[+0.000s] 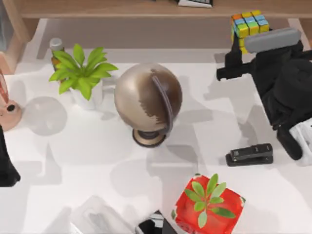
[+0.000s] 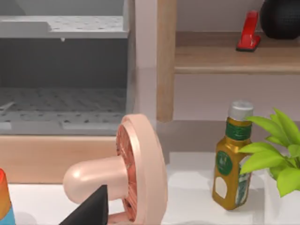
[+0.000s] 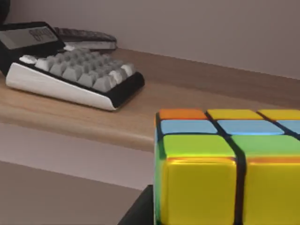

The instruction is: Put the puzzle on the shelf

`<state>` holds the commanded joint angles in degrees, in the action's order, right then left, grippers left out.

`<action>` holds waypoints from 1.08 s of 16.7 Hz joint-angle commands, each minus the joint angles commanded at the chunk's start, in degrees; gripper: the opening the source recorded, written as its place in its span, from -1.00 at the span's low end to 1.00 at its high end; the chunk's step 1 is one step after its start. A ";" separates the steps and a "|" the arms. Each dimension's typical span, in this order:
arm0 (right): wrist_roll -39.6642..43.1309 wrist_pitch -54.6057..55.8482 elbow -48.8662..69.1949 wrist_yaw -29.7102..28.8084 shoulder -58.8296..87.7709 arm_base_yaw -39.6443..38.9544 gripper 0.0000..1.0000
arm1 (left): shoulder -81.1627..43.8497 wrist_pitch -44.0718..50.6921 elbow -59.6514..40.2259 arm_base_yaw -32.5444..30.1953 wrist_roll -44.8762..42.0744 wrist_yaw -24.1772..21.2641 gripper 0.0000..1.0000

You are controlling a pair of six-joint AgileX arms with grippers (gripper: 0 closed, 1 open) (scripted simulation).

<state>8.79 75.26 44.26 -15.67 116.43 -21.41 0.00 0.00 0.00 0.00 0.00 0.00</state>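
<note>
— How many puzzles are seen?
— One multicoloured tiled puzzle cube [image 1: 249,24] is pinched by the right gripper's [image 1: 243,36] fingers, just before the long light-brown wooden shelf [image 1: 122,8].
— And the left gripper?
— Parked left of the shelf; its fingers cannot be told.

Puzzle [image 1: 249,24] tiled orange, yellow, blue, green; shelf [image 1: 122,8] light brown; globe [image 1: 147,97] tan and brown; pot [image 1: 187,207] red; stapler [image 1: 249,154] black.
</note>
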 joint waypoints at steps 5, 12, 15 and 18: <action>-5.31 7.20 1.81 -3.62 0.54 3.42 -1.00 | 0.00 0.00 0.00 0.00 0.00 0.00 1.00; -5.60 7.16 1.88 -3.68 0.50 3.41 -1.00 | 0.00 0.00 0.00 0.00 0.00 0.00 1.00; -5.69 5.34 5.57 -3.26 1.80 4.04 -1.00 | 0.00 0.00 0.00 0.00 0.00 0.00 1.00; -5.88 1.70 12.39 -2.37 4.49 5.20 -1.00 | 0.00 0.00 0.00 0.00 0.00 0.00 1.00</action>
<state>2.91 76.96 56.64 -18.04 120.93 -16.21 0.00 0.00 0.00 0.00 0.00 0.00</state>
